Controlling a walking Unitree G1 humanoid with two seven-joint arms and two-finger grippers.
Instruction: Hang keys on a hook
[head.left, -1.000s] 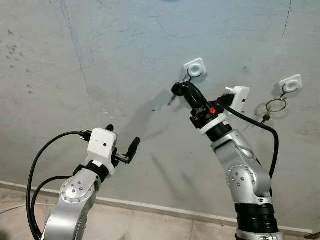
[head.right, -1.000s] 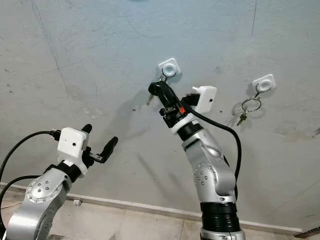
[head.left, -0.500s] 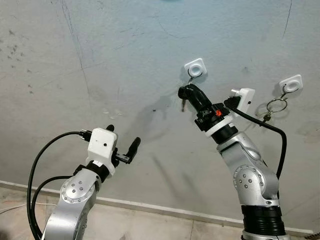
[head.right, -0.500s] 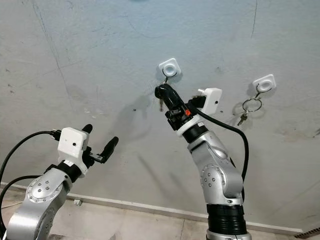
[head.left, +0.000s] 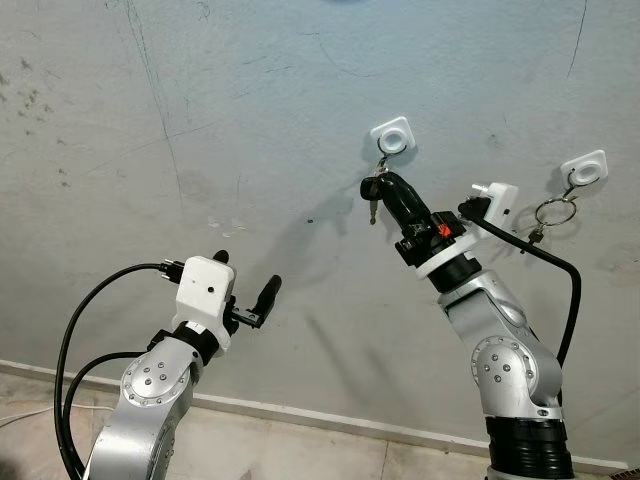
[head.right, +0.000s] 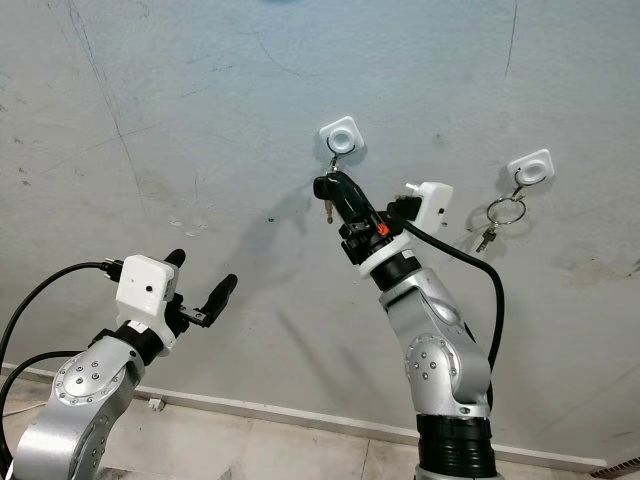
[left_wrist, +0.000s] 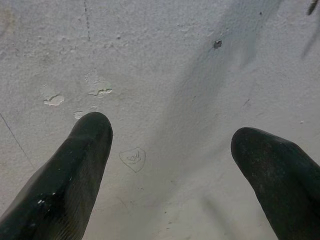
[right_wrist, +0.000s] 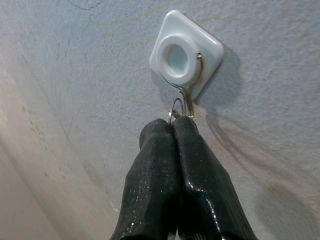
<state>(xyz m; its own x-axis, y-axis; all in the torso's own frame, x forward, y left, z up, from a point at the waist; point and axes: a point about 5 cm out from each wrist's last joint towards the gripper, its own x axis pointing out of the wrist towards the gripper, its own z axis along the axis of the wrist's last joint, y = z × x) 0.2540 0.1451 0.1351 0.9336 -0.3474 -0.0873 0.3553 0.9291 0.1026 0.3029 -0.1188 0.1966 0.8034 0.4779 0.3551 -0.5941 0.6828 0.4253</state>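
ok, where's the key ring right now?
The key ring is pinched in the right gripper at the wall, right under the white hook, its loop at the hook's wire; a key dangles below the fingers.

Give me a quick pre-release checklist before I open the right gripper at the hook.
1. Right gripper shut on the key ring: ok, fingers pressed together around it.
2. Ring threaded onto the wire of the left hook: cannot tell; the ring sits right at the wire's lower end, but the fingertips hide the join.
3. Key hanging free below the gripper: ok, it dangles against the wall.
4. Left hook's pad flat on the wall: ok, no lifted edge visible.
5. Right hook already taken: ok, another ring and key hang there, apart from the arm.
6. Left gripper out of the way: ok, open, low, away from both hooks.
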